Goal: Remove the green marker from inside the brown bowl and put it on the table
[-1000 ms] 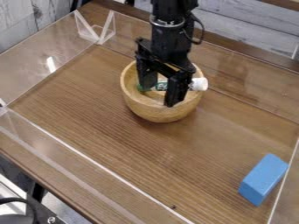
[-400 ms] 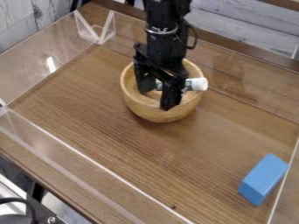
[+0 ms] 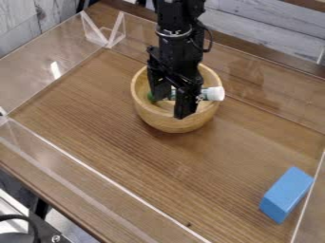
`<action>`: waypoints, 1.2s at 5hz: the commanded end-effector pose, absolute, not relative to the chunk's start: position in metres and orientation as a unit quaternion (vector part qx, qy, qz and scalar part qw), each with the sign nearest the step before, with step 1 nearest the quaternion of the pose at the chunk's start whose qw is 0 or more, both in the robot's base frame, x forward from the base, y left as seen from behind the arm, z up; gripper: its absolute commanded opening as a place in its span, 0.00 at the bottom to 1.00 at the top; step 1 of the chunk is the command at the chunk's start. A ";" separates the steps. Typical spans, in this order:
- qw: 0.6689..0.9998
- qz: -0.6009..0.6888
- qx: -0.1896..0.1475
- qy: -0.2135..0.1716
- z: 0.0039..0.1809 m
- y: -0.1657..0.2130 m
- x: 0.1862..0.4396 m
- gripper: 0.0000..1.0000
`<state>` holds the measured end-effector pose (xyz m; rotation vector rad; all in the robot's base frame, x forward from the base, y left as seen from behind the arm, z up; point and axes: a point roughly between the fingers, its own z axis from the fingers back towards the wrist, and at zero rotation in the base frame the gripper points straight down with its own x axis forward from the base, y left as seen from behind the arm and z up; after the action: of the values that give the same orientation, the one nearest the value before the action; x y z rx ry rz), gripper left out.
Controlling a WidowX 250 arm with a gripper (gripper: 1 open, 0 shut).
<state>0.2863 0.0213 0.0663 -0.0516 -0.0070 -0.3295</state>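
Note:
The brown bowl [image 3: 162, 120] sits on the table [image 3: 140, 180] a little behind its middle. Inside it lies the green marker [image 3: 211, 94], mostly hidden behind the arm; only its white end shows near the right rim, with a bit of green at the left. My gripper [image 3: 173, 98] points straight down into the bowl with its black fingers [image 3: 185, 104] spread open on either side of the marker. Nothing is held.
A blue rectangular block [image 3: 287, 194] lies near the table's front right corner. Clear acrylic walls [image 3: 51, 71] edge the table on the left, back and front.
The gripper has twisted slightly over the bowl and sits a touch lower. The marker has shifted slightly, but the bowl has not moved.

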 end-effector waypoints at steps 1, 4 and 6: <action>0.986 -0.166 -0.021 -0.019 0.068 0.026 0.291 1.00; 0.983 -0.179 -0.022 -0.030 0.060 0.027 0.293 0.00; 0.983 -0.182 -0.023 -0.034 0.063 0.026 0.294 0.00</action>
<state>0.2870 0.0249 0.0502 -0.0593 -0.0217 -0.3670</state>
